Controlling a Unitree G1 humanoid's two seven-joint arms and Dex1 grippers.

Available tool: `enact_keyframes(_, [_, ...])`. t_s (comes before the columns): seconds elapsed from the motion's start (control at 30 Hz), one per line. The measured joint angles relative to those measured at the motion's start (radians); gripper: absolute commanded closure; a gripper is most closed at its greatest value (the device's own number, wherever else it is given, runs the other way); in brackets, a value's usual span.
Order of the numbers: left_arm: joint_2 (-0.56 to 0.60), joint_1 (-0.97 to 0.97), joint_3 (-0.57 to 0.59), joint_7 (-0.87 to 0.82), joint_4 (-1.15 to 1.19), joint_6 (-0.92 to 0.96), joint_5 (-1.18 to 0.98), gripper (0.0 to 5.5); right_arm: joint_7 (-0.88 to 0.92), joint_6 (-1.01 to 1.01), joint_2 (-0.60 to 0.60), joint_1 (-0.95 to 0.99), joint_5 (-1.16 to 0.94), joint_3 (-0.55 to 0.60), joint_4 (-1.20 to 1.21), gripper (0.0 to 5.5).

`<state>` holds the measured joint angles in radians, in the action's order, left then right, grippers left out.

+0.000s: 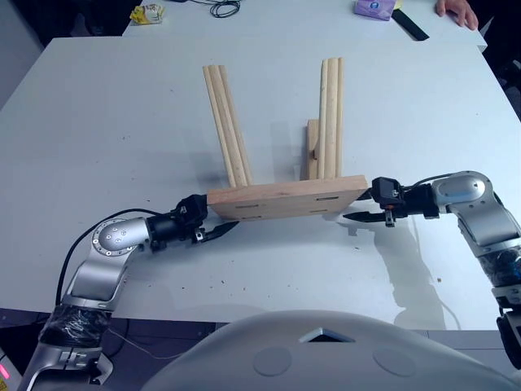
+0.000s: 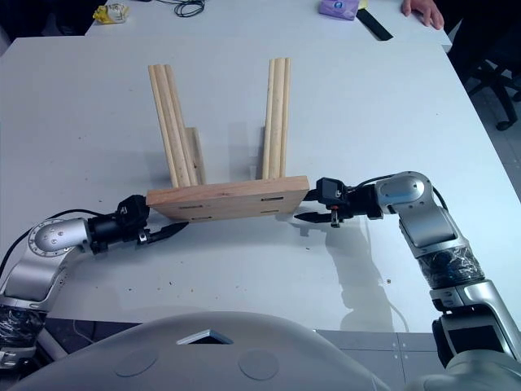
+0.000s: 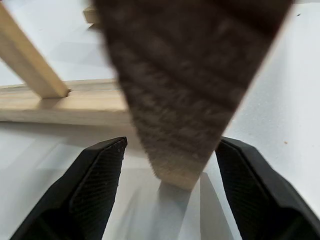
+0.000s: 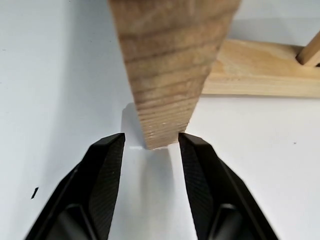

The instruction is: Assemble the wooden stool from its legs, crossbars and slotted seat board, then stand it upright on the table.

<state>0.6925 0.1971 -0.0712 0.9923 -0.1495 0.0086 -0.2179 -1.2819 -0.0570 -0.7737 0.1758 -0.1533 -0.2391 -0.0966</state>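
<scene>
Found left arm low over the table [image 1: 122,122], elbow bent, forearm level and aimed inward at the left end of the seat [image 1: 285,199]. Found left gripper [image 3: 172,141] open wide, the seat's corner between its fingers with clear gaps on both sides. Found right arm mirrored: elbow raised, forearm level, aimed at the seat's right end. Found right gripper [image 4: 151,136] open, fingers closely flanking the end of the board; cannot tell whether either pad touches.

Located stool [image 1: 277,155] lying on its side at mid-table, seat standing on its long edge, legs [image 1: 228,122] running away from the robot.

Recorded seat as a flat rectangular plank of pale wood, end grain plainly ringed, narrow dark slots [image 1: 326,198] in its face. Recorded legs as slim straight sticks. Recorded fingers as black, tapered, finely textured. Recorded table as white, smooth and matte.
</scene>
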Motion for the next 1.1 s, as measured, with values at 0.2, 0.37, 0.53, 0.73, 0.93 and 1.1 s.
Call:
enact_keyframes(0.2, [-0.001, -0.037, -0.007, 0.009, 0.068, -0.029, 0.008, 2.3, 0.003, 0.017, 0.016, 0.013, 0.011, -0.003, -0.039, 3.49])
enact_keyframes(0.37, [-0.001, -0.07, -0.012, 0.021, 0.107, -0.044, 0.01, 2.3, 0.003, 0.018, 0.04, 0.014, 0.015, -0.018, -0.039, 3.49])
enact_keyframes(0.53, [-0.002, -0.08, -0.034, 0.035, 0.12, -0.048, 0.019, 2.3, 0.02, 0.041, 0.071, 0.037, 0.026, -0.035, -0.057, 3.49])
enact_keyframes(0.73, [-0.005, -0.099, -0.05, 0.043, 0.135, -0.059, 0.022, 2.57, 0.013, 0.07, 0.08, 0.045, 0.037, -0.042, -0.08, 3.49])
enact_keyframes(0.93, [-0.01, -0.102, -0.053, 0.051, 0.149, -0.064, 0.022, 3.47, -0.008, 0.09, 0.088, 0.045, 0.037, -0.049, -0.082, 4.14])
enact_keyframes(1.1, [0.006, -0.103, -0.051, 0.079, 0.149, -0.067, 0.02, 3.74, -0.016, 0.1, 0.09, 0.043, 0.038, -0.049, -0.083, 4.14])
